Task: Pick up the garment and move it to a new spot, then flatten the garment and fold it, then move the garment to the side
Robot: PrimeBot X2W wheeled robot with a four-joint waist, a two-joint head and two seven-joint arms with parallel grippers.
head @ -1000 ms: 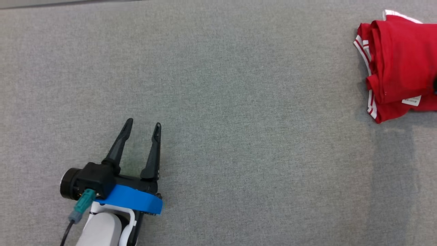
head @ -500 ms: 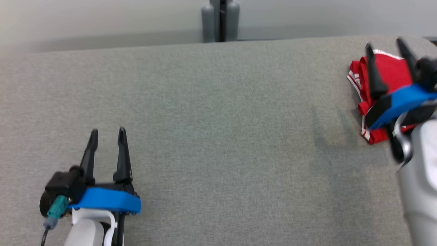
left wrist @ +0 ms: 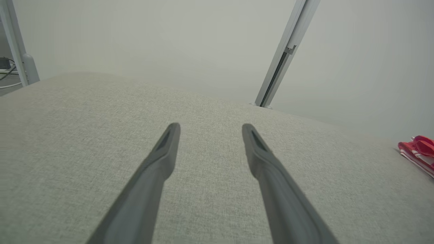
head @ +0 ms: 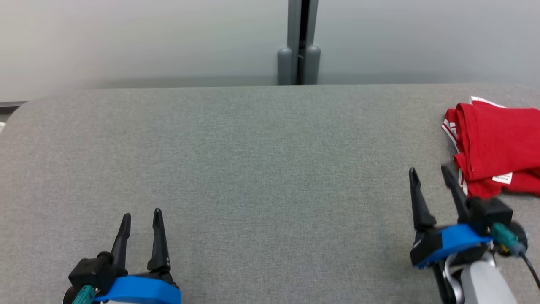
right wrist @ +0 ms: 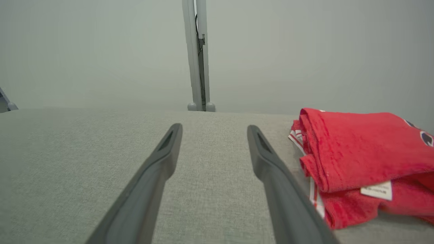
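Lying at the right end of the grey fabric surface (head: 253,160), the garment (head: 498,143) is a red cloth folded into a thick, uneven stack of several layers. White stripes edge its left side. A small white label shows at the near fold. Part of a dark printed mark shows on the top layer in the right wrist view, too little of it to read. Its right portion runs past the edge of the head view. Nothing holds it.

The right gripper (head: 428,170) stands near the garment's front left corner, fingers pointing away from the robot. Its outer finger (head: 454,190) overlaps the striped edge in the head view; whether it touches the cloth cannot be told. In the right wrist view the garment sits just beside that finger, outside the gap. The jaws are spread wide and empty.

The left gripper (head: 141,213) is well apart at the near left of the surface, jaws likewise spread and empty — the garment appears small at the far right edge of its wrist view.

Behind the surface stands a pale wall (head: 126,38) with a grey vertical post (head: 298,42).
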